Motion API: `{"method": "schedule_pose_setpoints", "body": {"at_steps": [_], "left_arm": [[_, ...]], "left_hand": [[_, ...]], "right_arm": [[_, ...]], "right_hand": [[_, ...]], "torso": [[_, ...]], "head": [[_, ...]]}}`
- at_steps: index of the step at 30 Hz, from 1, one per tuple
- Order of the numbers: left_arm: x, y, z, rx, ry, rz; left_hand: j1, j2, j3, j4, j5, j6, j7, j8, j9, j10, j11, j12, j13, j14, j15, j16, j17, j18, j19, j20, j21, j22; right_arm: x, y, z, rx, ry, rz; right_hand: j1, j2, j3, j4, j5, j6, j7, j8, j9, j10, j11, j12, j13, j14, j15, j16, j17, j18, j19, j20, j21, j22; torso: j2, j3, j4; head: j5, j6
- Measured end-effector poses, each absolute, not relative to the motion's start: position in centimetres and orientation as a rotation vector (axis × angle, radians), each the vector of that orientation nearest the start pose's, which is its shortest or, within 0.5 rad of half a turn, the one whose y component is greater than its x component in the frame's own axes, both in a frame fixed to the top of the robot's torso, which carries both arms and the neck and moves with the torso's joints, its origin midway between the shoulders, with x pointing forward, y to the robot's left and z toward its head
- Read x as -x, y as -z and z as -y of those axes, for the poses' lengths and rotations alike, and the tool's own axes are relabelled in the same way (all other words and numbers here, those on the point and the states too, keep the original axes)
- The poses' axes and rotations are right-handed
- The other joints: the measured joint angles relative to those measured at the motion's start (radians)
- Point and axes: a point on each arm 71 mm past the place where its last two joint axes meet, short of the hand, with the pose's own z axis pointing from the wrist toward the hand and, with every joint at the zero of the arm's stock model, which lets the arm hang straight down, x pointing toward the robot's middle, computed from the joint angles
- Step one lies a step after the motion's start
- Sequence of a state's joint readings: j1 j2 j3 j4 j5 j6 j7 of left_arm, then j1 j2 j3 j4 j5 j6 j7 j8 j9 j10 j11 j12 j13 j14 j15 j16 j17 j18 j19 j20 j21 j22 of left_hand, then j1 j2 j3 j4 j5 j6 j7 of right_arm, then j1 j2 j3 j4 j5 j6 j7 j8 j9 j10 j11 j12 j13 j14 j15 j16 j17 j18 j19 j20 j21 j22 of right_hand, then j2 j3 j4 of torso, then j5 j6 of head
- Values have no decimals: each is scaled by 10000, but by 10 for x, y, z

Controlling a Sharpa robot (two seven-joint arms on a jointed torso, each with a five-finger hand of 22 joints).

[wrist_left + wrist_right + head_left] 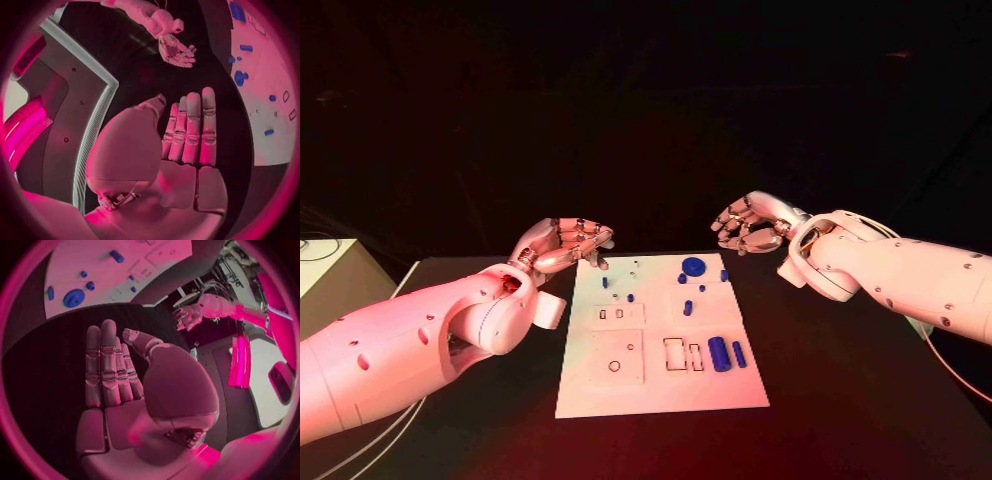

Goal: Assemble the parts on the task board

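Head view: white rectangular task board (664,340) lies flat mid-table on the black table (848,400), long axis running away from the robot. Small blue parts on it: a round blue disc (694,265) near the far edge, a few small blue pegs (630,297) toward the far-left corner, a short blue cylinder (688,307) mid-board, and two long blue bars (720,354) side by side close to the right edge in the near half. Left hand (568,243) hovers at the board's far-left corner, fingers curled loosely inward, nothing visibly in them; fingertips well above the corner, not on any part. Right hand (753,226) sits off the board's far-right corner, over bare table, fingers also partly curled, holding nothing. Disc is the closest part to it, still apart from the fingers.

Left wrist view: left hand's (187,150) fingers (207,125) extended straight and pressed together, thumb off to the side, palm empty. Board (262,100) lies beyond and beside the fingertips with dark table between; no part touches them. Right hand (176,50) shows across the table, fingers apart, empty.

Right wrist view: right hand's (119,385) fingers (107,360) straight and together, thumb splayed, nothing held. Board (106,275) sits past the fingertips, a strip of table between; disc (74,298) is the nearest part, clear of the fingers. Left hand (186,317) visible across, fingers loosely curled, grip content hard to tell from here.
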State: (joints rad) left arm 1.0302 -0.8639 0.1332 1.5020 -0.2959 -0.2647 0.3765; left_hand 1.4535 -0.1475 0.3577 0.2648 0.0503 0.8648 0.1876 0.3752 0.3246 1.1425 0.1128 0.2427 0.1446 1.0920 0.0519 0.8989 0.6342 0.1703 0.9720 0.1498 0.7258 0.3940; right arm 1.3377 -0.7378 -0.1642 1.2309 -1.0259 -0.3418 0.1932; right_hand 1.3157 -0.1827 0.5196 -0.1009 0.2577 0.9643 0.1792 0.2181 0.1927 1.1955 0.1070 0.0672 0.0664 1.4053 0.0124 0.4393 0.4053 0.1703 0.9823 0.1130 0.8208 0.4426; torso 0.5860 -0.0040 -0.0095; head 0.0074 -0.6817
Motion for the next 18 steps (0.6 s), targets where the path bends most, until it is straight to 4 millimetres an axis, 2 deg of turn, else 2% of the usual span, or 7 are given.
{"method": "schedule_pose_setpoints", "body": {"at_steps": [5, 7, 9, 11, 15, 16, 18], "left_arm": [[-475, 184, -221, 9003, 15447, -14654], [-473, 182, -221, 8988, 15508, -14708], [-471, 178, -220, 8966, 15575, -14727], [-470, 174, -219, 8929, 15645, -14715], [-467, 167, -217, 8818, 15802, -14725], [-466, 165, -216, 8786, 15847, -14728], [-464, 163, -214, 8726, 15921, -14741]], "left_hand": [[-88, -87, 56, -1, 0, -35, -36, 0, 69, 0, 0, -28, 55, 160, -55, 412, 277, -1, 0, 0, 530, 344], [-127, -127, 56, -1, 0, -77, 4, 0, 83, -27, 25, -28, 66, 160, -55, 412, 310, -1, -36, -35, 604, 392], [-127, -127, 56, -1, 0, -90, 17, 0, 83, -115, 34, -28, 67, 160, -55, 478, 332, -2, -36, -35, 652, 438], [-165, -165, 56, -1, 0, -124, 52, 0, 86, -115, 33, -42, 70, 160, -55, 479, 354, -1, -36, -35, 705, 473], [-165, -165, 56, 0, 0, -161, 16, 0, 110, -151, 69, -70, 91, 160, -55, 556, 396, -1, -36, -35, 837, 550], [-165, -165, 57, 1, 0, -161, 15, -37, 111, -151, 70, -74, 101, 160, -55, 556, 405, -1, -36, -35, 875, 578], [-217, -203, 84, 27, 0, -183, 37, -38, 134, -166, 55, -75, 128, 160, -55, 597, 443, -2, -36, -35, 1058, 681]], "right_arm": [[-548, 155, 224, 929, -7101, -16048], [-549, 152, 220, 1440, -6732, -16007], [-549, 149, 215, 2012, -6349, -15934], [-550, 147, 210, 2465, -6031, -15855], [-550, 147, 203, 3282, -5377, -15689], [-550, 147, 201, 3483, -5184, -15640], [-550, 147, 199, 3729, -4933, -15568]], "right_hand": [[-128, -229, 292, 81, -80, 16, -15, -198, 66, 56, -54, 0, 4, 239, -74, 957, 961, -1, 224, -66, 561, 411], [-167, -286, 327, 116, -120, 15, -16, -263, 91, -55, -86, 0, 4, 310, -64, 1290, 1255, -1, 301, -67, 673, 505], [-151, -336, 387, 174, -141, 3, -86, -290, 132, -207, -88, 0, 4, 329, -56, 1722, 1598, 0, 438, -81, 794, 611], [-218, -403, 463, 195, -141, -49, -137, -369, 170, -266, -133, 0, 4, 384, -107, 2108, 1877, 1, 788, -94, 1194, 1187], [-206, -519, 519, 251, -181, -136, -224, -446, 246, -485, -141, 0, 3, 417, -74, 2860, 2406, -12, 1513, -109, 2055, 2486], [-206, -519, 519, 252, -181, -174, -260, -446, 269, -563, -152, 0, 3, 456, -113, 3247, 2740, -151, 1725, -107, 2310, 2880], [-210, -522, 516, 255, -221, -231, -316, -494, 308, -686, -138, 0, 3, 562, -107, 4008, 3415, -186, 2098, -87, 2765, 3569]], "torso": [[235, -12, 18], [346, -12, 49], [444, -12, 82], [535, -10, 114], [743, -7, 179], [785, -7, 193], [864, -3, 222]], "head": [[-57, 149], [-66, 211], [-78, 273], [-90, 315], [-122, 374], [-128, 382], [-137, 405]]}}
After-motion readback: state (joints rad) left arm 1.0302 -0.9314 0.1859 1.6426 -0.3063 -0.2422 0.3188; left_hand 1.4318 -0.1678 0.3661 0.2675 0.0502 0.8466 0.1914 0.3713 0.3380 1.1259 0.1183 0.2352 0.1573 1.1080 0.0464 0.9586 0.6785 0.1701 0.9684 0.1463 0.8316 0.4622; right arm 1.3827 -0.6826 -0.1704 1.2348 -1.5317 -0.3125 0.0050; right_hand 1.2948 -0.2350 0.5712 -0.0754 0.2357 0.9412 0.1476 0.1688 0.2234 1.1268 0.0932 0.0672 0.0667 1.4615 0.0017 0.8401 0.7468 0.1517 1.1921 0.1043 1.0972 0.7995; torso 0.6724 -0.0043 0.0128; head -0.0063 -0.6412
